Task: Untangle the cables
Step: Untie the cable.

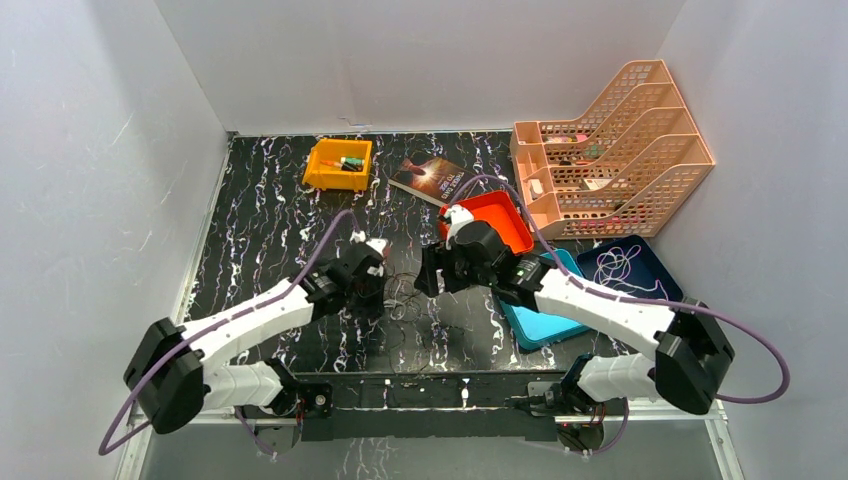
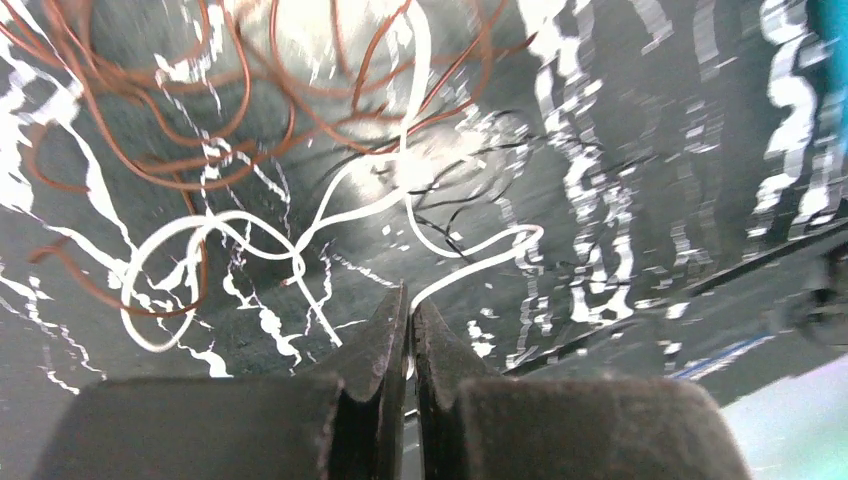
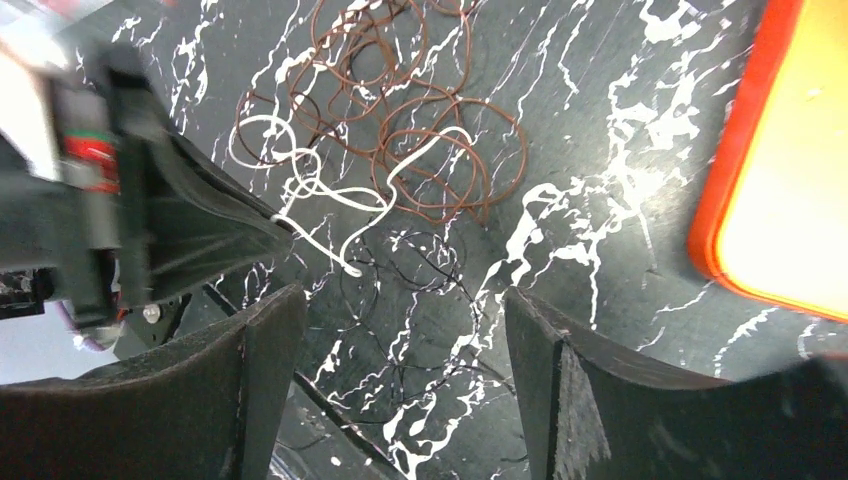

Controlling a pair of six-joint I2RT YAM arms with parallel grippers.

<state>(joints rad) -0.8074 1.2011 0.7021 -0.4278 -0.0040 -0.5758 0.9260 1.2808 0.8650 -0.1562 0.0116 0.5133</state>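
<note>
The cables lie in a loose tangle on the black marbled table between my two grippers. The left gripper is shut on the white cable, which runs from the closed tips out into loops. Brown cable loops lie beyond it, and a thin black strand crosses the white one. In the right wrist view the right gripper hangs open over the thin black cable, touching nothing. The white cable and brown coils lie further out, by the left gripper.
An orange tray sits just behind the right gripper, and its rim shows close by in the right wrist view. A teal tray and a dark blue tray holding a pale cord lie right. Behind are a yellow bin, a book and a peach rack.
</note>
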